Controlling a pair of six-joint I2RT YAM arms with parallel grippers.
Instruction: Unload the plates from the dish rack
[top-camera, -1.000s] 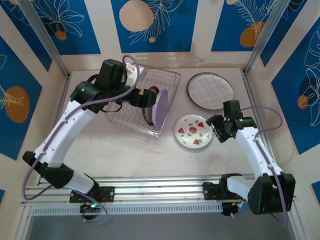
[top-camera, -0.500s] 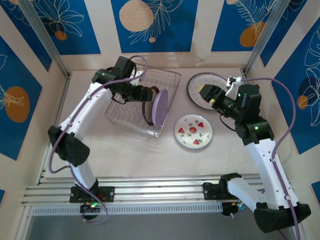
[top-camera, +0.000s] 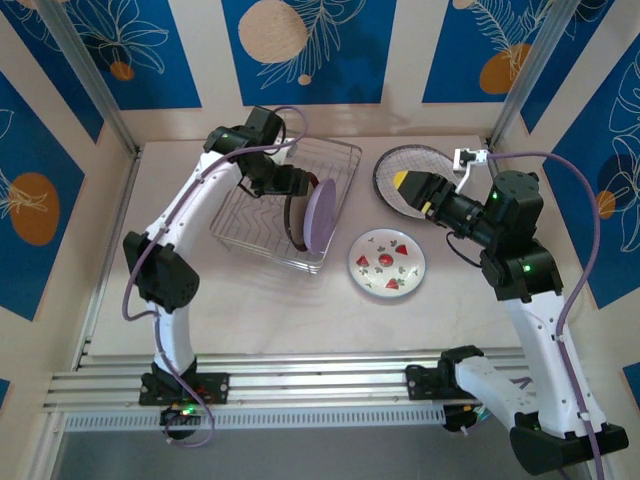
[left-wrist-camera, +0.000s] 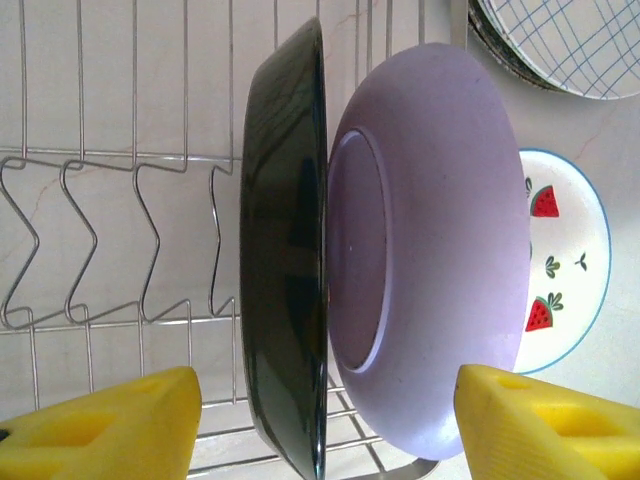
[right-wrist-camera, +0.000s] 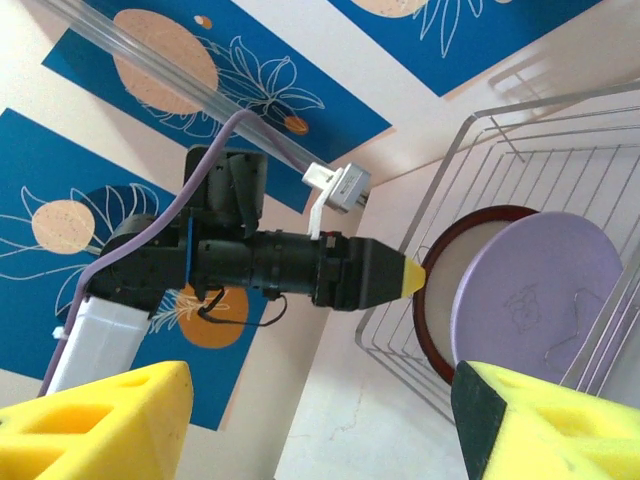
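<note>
The wire dish rack holds two plates on edge. One is a lilac plate. Behind it stands a plate with a glossy dark back and a pale face with a dark red rim. My left gripper is open. Its yellow fingers are still short of both plates. A grid-lined plate and a strawberry plate lie flat on the table. My right gripper hangs open over the grid plate, facing the rack, nothing between its fingers.
The rack's wire slots left of the plates hold nothing. The strawberry plate lies just right of the rack's edge. Blue patterned walls close in the back and sides. An aluminium rail runs along the near edge.
My left arm has stretched farther over the rack and its jaws have narrowed, still short of the two standing plates. My right arm rose from beside the strawberry plate to above the grid plate.
</note>
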